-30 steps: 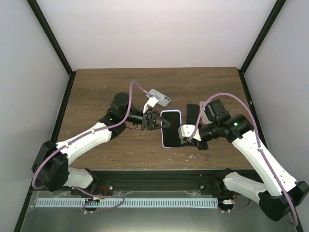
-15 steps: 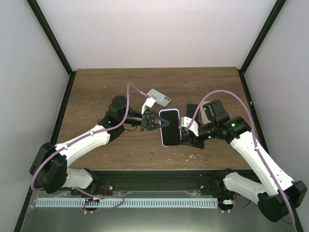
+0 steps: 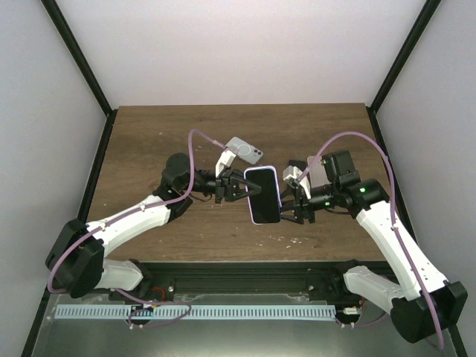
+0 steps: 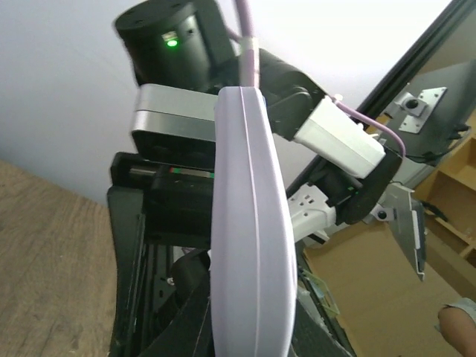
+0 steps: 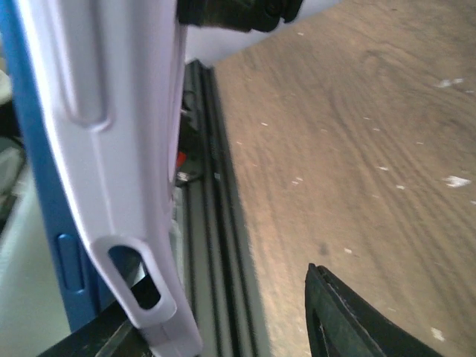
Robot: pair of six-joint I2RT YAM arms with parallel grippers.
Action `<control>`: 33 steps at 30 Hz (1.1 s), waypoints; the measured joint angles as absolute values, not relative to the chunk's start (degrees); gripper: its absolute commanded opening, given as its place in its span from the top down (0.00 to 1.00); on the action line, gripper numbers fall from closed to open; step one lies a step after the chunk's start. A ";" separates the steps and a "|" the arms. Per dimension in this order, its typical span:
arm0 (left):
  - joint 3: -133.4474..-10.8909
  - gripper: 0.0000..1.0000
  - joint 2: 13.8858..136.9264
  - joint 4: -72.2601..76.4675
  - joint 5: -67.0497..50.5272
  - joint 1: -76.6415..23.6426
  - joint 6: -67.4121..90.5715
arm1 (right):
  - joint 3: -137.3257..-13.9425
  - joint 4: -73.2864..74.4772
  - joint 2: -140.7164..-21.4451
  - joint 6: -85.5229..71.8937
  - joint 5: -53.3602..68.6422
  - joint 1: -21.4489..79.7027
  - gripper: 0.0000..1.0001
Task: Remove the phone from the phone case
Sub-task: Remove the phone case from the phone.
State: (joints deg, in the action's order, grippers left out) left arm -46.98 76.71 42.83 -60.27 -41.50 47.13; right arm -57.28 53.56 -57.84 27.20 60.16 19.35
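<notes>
The phone in its lilac case (image 3: 263,195) is held off the table at the middle, screen up. My left gripper (image 3: 239,186) is shut on the case's left edge; in the left wrist view the case (image 4: 249,223) stands edge-on between the dark fingers of the left gripper (image 4: 249,331). My right gripper (image 3: 287,204) is open at the case's right edge. In the right wrist view the lilac case (image 5: 111,149) with the blue phone edge (image 5: 37,186) fills the left side, and one black finger (image 5: 357,320) stands well apart from it.
A grey phone-like object (image 3: 245,151) lies on the brown table (image 3: 149,141) behind the left gripper. A black flat object (image 3: 297,172) and a pale one (image 3: 315,175) lie behind the right wrist. The table's front rail (image 5: 223,245) runs below the phone.
My right gripper has swung up and in to the phone's right edge. The left gripper has kept the phone about where it was.
</notes>
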 measured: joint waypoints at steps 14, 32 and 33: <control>-49.12 0.78 78.28 41.47 -57.71 -42.37 46.26 | -53.71 40.66 -57.12 10.87 73.73 18.13 0.99; -46.00 0.42 56.47 5.63 6.15 -50.81 33.17 | -40.56 30.06 -58.28 -16.19 40.73 16.51 0.99; -46.02 0.45 56.66 4.34 9.47 -52.60 32.32 | -40.86 31.51 -59.61 -17.82 39.35 16.51 0.99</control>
